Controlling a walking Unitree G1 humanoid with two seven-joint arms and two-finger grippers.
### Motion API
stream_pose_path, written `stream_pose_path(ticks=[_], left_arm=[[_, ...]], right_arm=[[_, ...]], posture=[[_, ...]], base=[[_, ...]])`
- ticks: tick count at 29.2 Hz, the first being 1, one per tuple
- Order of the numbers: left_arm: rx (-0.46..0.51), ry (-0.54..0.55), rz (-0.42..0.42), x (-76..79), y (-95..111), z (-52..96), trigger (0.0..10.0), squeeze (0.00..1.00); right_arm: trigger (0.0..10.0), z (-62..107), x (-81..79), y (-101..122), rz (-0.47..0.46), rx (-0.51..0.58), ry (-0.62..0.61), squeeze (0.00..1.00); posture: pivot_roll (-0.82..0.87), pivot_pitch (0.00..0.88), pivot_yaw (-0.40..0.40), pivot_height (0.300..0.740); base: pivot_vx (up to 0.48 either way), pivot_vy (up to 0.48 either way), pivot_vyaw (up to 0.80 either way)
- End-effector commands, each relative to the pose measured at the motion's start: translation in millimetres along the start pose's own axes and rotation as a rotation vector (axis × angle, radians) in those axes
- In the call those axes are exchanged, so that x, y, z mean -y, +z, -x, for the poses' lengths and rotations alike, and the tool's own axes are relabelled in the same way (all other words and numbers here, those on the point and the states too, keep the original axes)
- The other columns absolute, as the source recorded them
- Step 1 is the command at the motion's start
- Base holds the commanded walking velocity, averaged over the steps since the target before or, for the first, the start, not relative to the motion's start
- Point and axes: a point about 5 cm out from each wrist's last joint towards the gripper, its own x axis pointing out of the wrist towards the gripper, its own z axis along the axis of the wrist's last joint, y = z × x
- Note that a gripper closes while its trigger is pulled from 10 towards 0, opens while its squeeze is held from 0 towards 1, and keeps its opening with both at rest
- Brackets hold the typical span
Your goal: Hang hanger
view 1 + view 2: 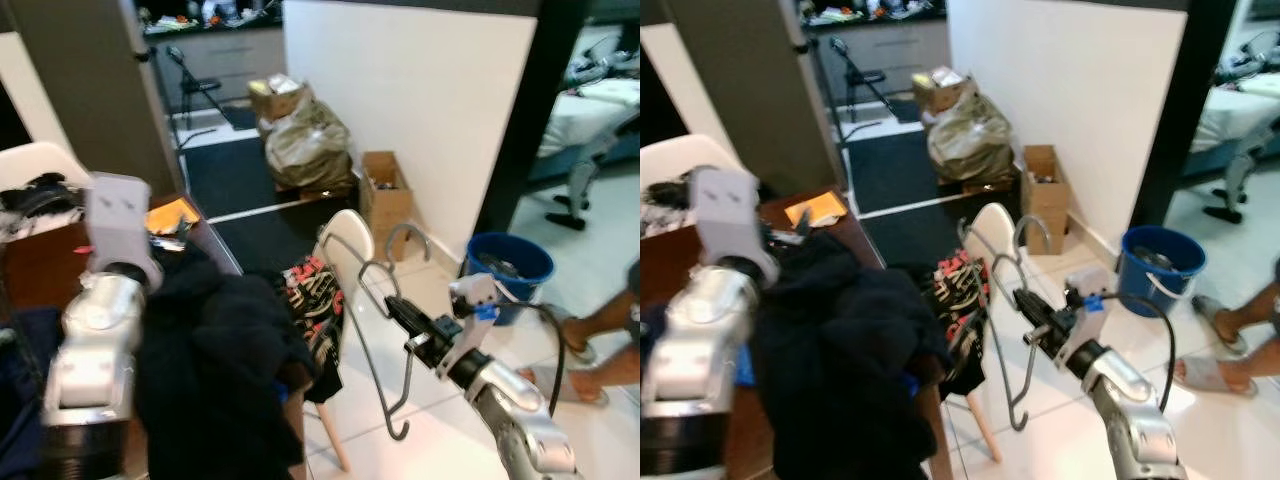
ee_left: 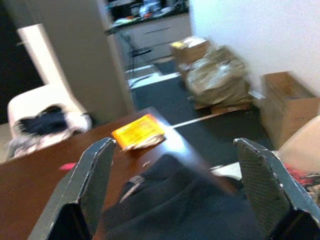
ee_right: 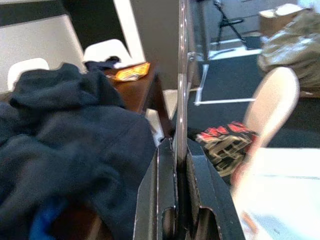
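Observation:
A bare grey wire hanger (image 1: 372, 330) hangs in the air right of the table, its hook (image 1: 405, 236) up by the white chair's back. My right gripper (image 1: 402, 322) is shut on one of its wires, seen up close between the pressed fingers (image 3: 197, 185) as a thin metal rod (image 3: 181, 75). A dark navy garment (image 1: 215, 370) lies heaped on the brown table (image 1: 670, 265). My left arm (image 1: 100, 330) stretches over that table, and my left gripper (image 2: 180, 195) is open above the garment, holding nothing.
A white chair (image 1: 343, 250) draped with a black, red-printed shirt (image 1: 315, 305) stands beside the table. Behind are a cardboard box (image 1: 385, 190), a stuffed bag (image 1: 305, 145), a blue bucket (image 1: 508, 265) and a white wall (image 1: 420, 100). A person's legs (image 1: 600, 335) are at the right.

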Motion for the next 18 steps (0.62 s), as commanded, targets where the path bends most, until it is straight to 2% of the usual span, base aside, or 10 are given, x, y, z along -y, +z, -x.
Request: stream_pose_path(ticks=[1, 4, 7, 12, 18], left_arm=[[0.039, 0.06, -0.026, -9.0, 7, 0.8, 10.0, 0.0], [0.064, 0.084, -0.085, -5.4, 13, 1.2, 10.0, 0.0], [0.086, 0.1, -0.097, -6.4, 18, 1.1, 10.0, 0.0], [0.113, 0.131, -0.066, -4.3, 25, 2.0, 10.0, 0.0], [0.096, 0.109, -0.039, 2.2, 21, 2.8, 10.0, 0.0]], right_arm=[[10.0, -3.0, -4.6, 1, -0.023, 0.012, 0.027, 0.0], [10.0, -2.8, -5.3, 0, -0.031, 0.018, 0.028, 0.0], [10.0, -2.5, -4.9, 0, -0.04, 0.022, 0.025, 0.0], [10.0, -2.3, -4.7, -1, -0.053, 0.025, 0.025, 0.0], [10.0, -2.9, -4.5, -1, -0.057, 0.028, 0.023, 0.0]], posture=[[-0.05, 0.0, 0.021, 0.74], [-0.05, 0.0, 0.03, 0.74], [-0.04, 0.0, 0.03, 0.74], [-0.04, 0.0, 0.032, 0.74], [-0.04, 0.0, 0.031, 0.74]], base=[[0.0, 0.0, 0.8], [0.0, 0.0, 0.8], [0.0, 0.0, 0.8], [0.0, 0.0, 0.8], [0.0, 0.0, 0.79]])
